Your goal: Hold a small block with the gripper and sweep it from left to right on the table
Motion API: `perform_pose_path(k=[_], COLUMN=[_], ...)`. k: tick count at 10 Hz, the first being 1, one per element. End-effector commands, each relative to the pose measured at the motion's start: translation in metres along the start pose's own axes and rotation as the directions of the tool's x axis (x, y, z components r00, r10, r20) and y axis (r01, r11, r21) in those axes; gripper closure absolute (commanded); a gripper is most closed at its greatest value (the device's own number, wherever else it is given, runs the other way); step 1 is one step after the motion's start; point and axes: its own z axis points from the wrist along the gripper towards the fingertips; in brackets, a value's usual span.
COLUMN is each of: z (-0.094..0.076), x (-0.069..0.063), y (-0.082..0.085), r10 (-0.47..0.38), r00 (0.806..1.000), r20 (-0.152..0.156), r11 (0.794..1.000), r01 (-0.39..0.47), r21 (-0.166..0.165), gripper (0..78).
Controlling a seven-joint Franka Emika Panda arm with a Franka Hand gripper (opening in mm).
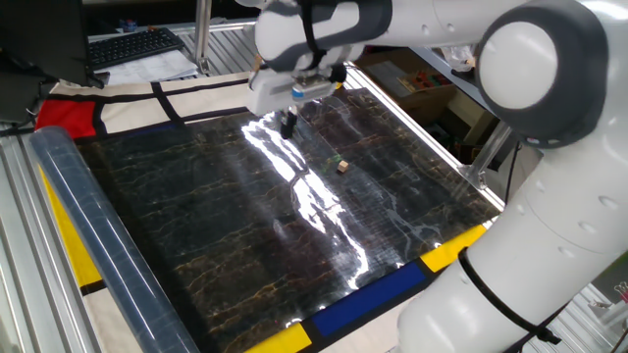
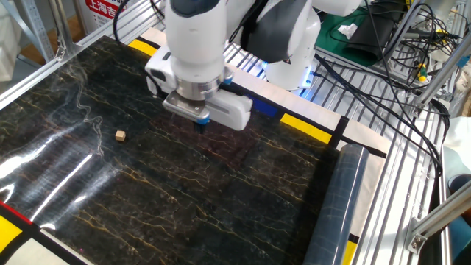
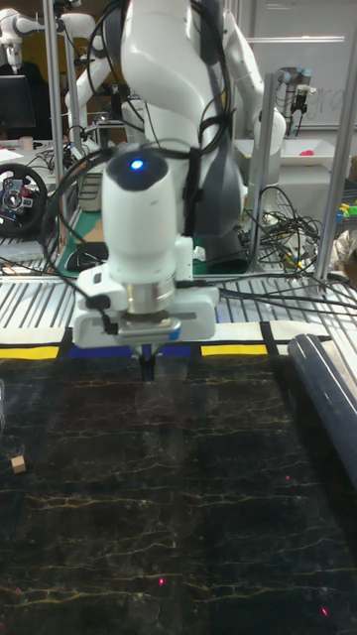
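The small block (image 1: pixel 341 166) is a tiny tan cube lying alone on the black marble-patterned table (image 1: pixel 226 226). It also shows at the left in the other fixed view, small block (image 2: pixel 120 135), and at the far left edge in the tall view, small block (image 3: pixel 17 464). My gripper (image 1: pixel 288 125) hangs high above the table near its far edge, well apart from the cube. Its dark fingers look pressed together with nothing between them, gripper (image 2: pixel 199 126) and gripper (image 3: pixel 147 369).
A clear plastic roll (image 1: pixel 88 245) lies along one side of the table, roll (image 2: pixel 335 199). Coloured yellow, blue and red border panels (image 1: pixel 378 289) frame the sheet. Aluminium rails and cables (image 2: pixel 383 66) surround it, and a keyboard (image 1: pixel 137 44) sits behind.
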Motion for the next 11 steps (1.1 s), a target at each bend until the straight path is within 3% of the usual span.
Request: perform_pose_path(k=[1,2,3,4,5,6,7,8,9,11], z=[0.029,0.035,0.043,0.064,0.090,0.102,0.104,0.096,0.087,0.073], x=[0.001,0.001,-0.001,0.002,0.006,0.013,0.014,0.009,0.005,0.002], y=[-0.038,-0.061,-0.073,-0.075,-0.073,-0.064,-0.063,-0.070,-0.074,-0.074], r10=[-0.025,-0.058,-0.070,-0.035,-0.014,0.008,-0.001,-0.025,-0.044,-0.008], r00=[1.000,0.998,0.997,0.996,0.993,0.993,0.995,1.000,0.999,1.000], r20=[0.012,0.011,0.017,0.077,0.116,0.114,0.100,-0.001,-0.027,-0.021], r11=[1.000,0.998,0.998,0.999,1.000,0.999,1.000,1.000,0.999,1.000], r01=[0.025,0.058,0.070,0.035,0.013,-0.014,-0.002,0.025,0.044,0.007], r21=[0.002,0.002,-0.005,0.003,0.010,0.050,0.031,-0.012,-0.015,-0.011], gripper=[77.6,77.6,77.6,77.6,77.6,77.6,77.6,77.6,77.6,77.6])
